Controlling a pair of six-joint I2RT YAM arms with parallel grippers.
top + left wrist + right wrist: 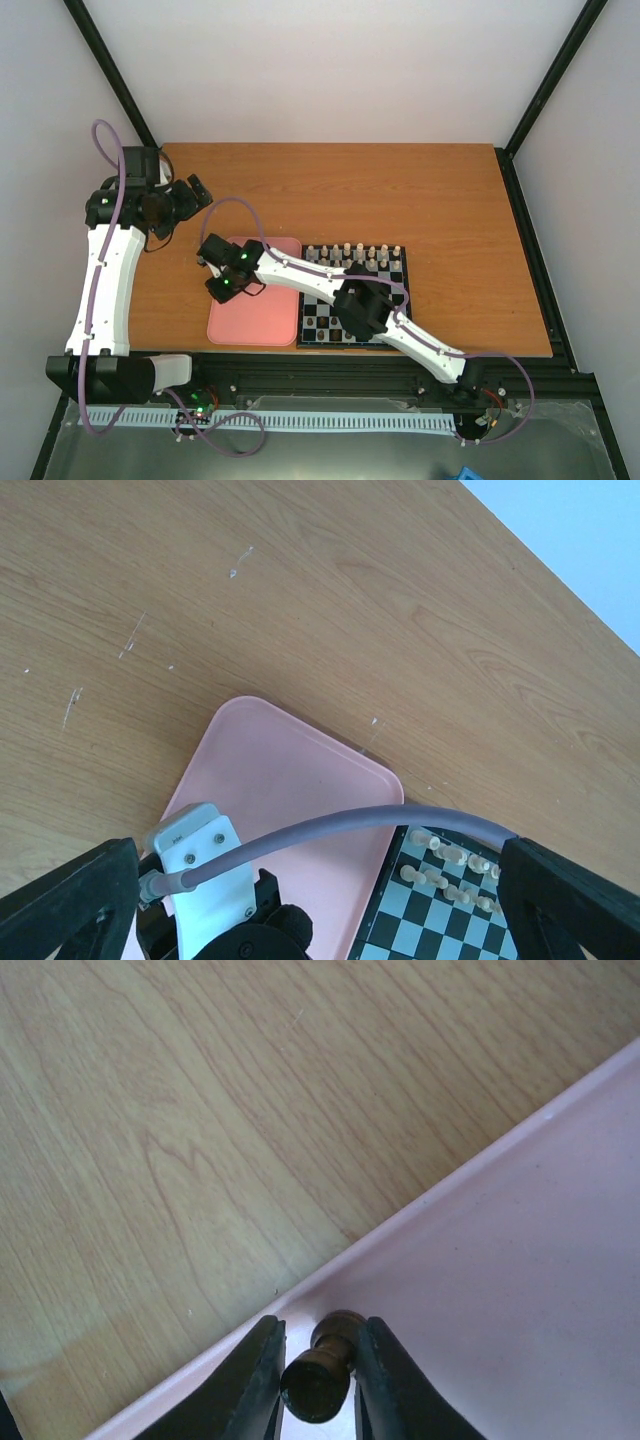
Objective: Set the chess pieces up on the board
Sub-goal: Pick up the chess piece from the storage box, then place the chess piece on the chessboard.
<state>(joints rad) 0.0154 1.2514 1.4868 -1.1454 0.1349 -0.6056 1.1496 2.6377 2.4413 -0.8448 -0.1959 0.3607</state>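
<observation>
My right gripper (318,1365) hangs low over the left edge of the pink tray (520,1260). Its fingers are closing on a small dark brown chess piece (322,1375) that lies just inside the tray rim. In the top view this gripper (210,276) is at the tray's far left side. The board (404,300) lies right of the tray, with cream-white pieces (345,254) along its far rows. Its near rows are partly hidden by the right arm. My left gripper (188,208) is open and empty, raised above the table beyond the tray's far left corner.
The left wrist view looks down on the pink tray (290,770), the right arm's wrist and purple cable (330,830), and the board's corner (440,920) with white pieces. Bare wooden table lies behind and to the right of the board. Black frame rails run along the edges.
</observation>
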